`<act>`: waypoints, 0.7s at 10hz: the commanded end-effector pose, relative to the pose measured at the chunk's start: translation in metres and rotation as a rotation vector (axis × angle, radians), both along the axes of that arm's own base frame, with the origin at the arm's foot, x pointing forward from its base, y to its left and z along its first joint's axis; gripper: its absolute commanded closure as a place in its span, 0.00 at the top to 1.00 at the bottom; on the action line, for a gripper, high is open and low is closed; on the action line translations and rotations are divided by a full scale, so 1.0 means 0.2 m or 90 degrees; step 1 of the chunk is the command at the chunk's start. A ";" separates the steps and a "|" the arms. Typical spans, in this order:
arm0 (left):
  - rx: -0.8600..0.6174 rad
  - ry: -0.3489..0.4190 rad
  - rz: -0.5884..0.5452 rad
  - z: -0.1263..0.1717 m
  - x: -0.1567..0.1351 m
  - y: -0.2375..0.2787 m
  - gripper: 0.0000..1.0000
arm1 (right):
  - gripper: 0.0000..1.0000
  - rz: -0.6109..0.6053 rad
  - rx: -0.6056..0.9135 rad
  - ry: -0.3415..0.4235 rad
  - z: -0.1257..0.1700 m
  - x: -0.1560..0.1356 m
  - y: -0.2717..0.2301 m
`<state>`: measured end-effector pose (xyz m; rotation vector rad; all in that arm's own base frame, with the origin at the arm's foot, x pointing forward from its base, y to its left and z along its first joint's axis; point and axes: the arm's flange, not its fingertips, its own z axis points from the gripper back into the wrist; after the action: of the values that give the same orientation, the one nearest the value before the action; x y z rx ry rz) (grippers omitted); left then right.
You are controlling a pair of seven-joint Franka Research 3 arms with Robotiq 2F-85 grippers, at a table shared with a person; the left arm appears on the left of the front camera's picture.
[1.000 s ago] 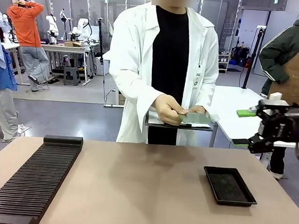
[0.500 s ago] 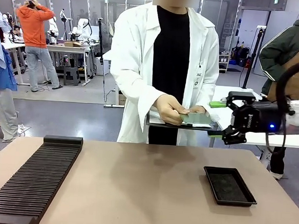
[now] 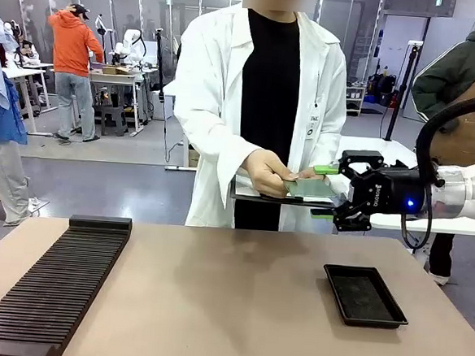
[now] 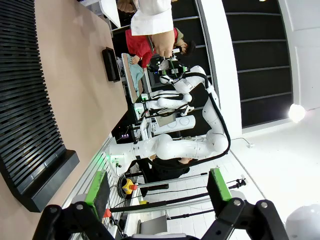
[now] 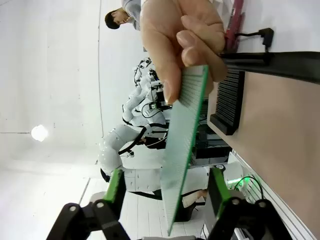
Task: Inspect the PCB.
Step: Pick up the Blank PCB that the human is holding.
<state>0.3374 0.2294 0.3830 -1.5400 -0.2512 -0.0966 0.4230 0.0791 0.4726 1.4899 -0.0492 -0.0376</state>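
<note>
A person in a white coat stands at the far side and holds the PCB point(image 3: 310, 187), a thin green board, in both hands over a dark clipboard point(image 3: 278, 199). My right gripper point(image 3: 326, 192) has reached in from the right, its jaws open, with one green pad above the board's right end and one below. In the right wrist view the PCB point(image 5: 182, 145) hangs edge-on from the person's fingers point(image 5: 192, 40), and its free end lies between my right gripper's point(image 5: 167, 187) pads without touching them. My left gripper point(image 4: 158, 186) is open and holds nothing.
A black shallow tray point(image 3: 365, 295) lies on the table at the right. A long black slotted rack point(image 3: 50, 287) runs along the left side. Another person stands behind my right arm. The bare tan tabletop point(image 3: 220, 307) stretches between rack and tray.
My right arm has swung left from the table's right edge to the person's hands, and its open jaws now straddle the PCB's end. The person's grip is unchanged.
</note>
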 end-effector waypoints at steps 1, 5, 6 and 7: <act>0.009 0.005 0.000 0.01 0.02 0.01 1.00 | 0.02 -0.016 0.017 0.013 0.00 0.00 0.07; 0.009 0.005 0.000 0.01 0.02 0.01 1.00 | 0.04 -0.025 0.018 0.031 -0.03 -0.01 0.09; 0.009 0.005 0.000 0.01 0.02 0.01 1.00 | 0.00 -0.024 0.018 0.034 -0.04 -0.02 0.10; 0.009 0.005 0.000 0.01 0.02 0.01 1.00 | 0.00 -0.025 0.019 0.035 -0.05 -0.02 0.10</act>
<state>0.3374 0.2294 0.3830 -1.5400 -0.2513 -0.0966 0.4197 0.0914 0.4611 1.5107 -0.0362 -0.0720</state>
